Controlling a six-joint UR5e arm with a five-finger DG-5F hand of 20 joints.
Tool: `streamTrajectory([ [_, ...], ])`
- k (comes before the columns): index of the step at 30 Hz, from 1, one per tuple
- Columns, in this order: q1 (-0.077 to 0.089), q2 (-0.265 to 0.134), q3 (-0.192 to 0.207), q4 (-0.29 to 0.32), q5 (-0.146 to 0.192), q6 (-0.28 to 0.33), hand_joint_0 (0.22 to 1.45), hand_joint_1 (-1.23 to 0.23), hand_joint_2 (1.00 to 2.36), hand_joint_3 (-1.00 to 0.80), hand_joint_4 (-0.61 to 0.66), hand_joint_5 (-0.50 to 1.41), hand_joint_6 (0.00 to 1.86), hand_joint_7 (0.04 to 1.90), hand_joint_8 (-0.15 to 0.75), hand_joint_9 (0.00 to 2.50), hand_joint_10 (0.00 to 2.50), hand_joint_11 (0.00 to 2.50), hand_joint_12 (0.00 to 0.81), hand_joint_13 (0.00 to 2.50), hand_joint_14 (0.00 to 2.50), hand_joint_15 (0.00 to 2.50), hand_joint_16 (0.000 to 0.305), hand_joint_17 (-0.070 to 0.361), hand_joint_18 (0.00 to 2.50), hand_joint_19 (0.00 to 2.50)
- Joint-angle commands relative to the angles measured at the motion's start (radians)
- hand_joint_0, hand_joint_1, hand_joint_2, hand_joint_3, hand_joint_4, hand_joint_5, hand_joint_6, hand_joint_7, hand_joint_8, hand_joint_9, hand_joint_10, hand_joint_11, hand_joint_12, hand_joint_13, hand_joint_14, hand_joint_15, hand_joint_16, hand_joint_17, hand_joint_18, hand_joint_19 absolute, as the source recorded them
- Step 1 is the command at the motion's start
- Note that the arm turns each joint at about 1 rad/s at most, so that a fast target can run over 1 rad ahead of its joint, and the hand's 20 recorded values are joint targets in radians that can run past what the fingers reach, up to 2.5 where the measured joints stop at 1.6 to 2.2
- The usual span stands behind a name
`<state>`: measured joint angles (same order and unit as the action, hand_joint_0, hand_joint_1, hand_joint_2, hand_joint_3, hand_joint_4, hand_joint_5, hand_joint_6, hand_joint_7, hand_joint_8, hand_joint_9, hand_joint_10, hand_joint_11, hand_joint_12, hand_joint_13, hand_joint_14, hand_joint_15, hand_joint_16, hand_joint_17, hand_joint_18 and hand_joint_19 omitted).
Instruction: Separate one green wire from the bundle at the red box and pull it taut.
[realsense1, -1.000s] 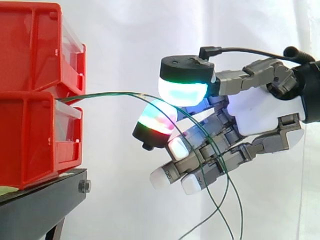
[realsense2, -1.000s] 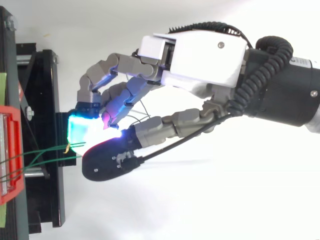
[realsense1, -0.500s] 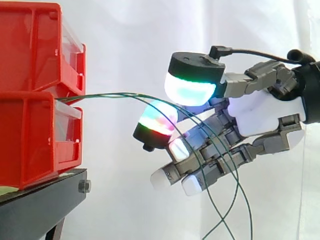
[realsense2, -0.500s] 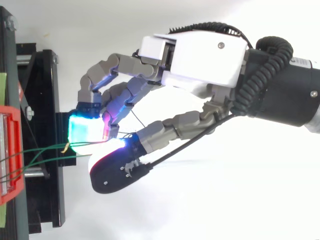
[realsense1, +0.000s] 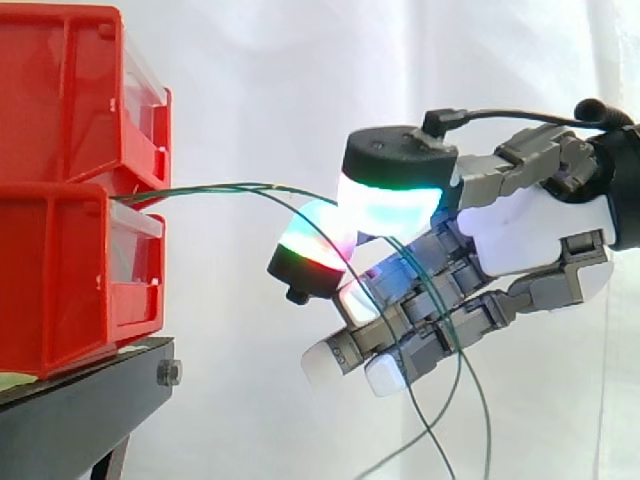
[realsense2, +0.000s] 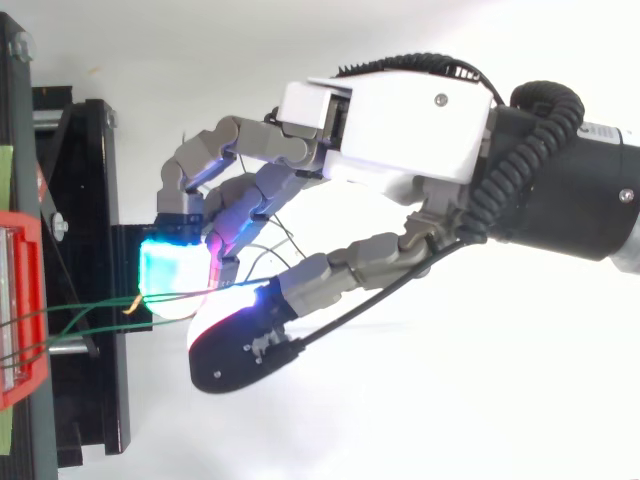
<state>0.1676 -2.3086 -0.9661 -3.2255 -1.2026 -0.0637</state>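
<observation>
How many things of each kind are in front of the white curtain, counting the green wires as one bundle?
red bins: 2
black stand: 1
green wire bundle: 1
robot hand: 1
Total: 5

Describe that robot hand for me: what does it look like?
The hand has a smooth white shell over its palm and grey, blocky, segmented fingers. Their tips are thick rounded pads with black backs, glowing cyan, green, magenta and white. Behind the hand sits a black cylindrical wrist.
</observation>
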Motion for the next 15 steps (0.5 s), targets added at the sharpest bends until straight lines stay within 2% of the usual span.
streamTrajectory([
  [1,0.001,0.0,0.0,-0.002,0.0,0.015,0.62,-0.91,1.0,-0.5,0.12,-0.15,0.9,0.94,0.255,0.87,0.02,0.59,0.335,0.56,0.01,0.31,0.047,0.106,0.56,0.49],
  [4,0.001,0.0,-0.002,-0.007,0.0,0.018,0.54,-0.8,1.0,-0.5,0.13,-0.15,0.9,0.93,0.267,0.89,0.02,0.58,0.343,0.57,0.01,0.31,0.049,0.111,0.58,0.49],
  [8,0.001,0.0,0.0,-0.01,0.0,0.022,0.54,-0.67,1.0,-0.5,0.13,-0.15,0.9,0.94,0.272,0.91,0.02,0.57,0.348,0.57,0.01,0.31,0.049,0.111,0.58,0.5],
  [11,0.0,0.002,0.0,-0.014,0.0,0.025,0.57,-0.65,1.01,-0.42,0.12,-0.14,0.89,0.96,0.268,0.92,0.02,0.58,0.341,0.57,0.01,0.32,0.048,0.108,0.56,0.51],
  [15,-0.002,0.002,0.0,-0.017,-0.002,0.025,0.59,-0.73,1.02,-0.29,0.1,-0.14,0.89,1.0,0.267,0.91,0.02,0.58,0.34,0.57,0.01,0.32,0.048,0.107,0.56,0.51],
])
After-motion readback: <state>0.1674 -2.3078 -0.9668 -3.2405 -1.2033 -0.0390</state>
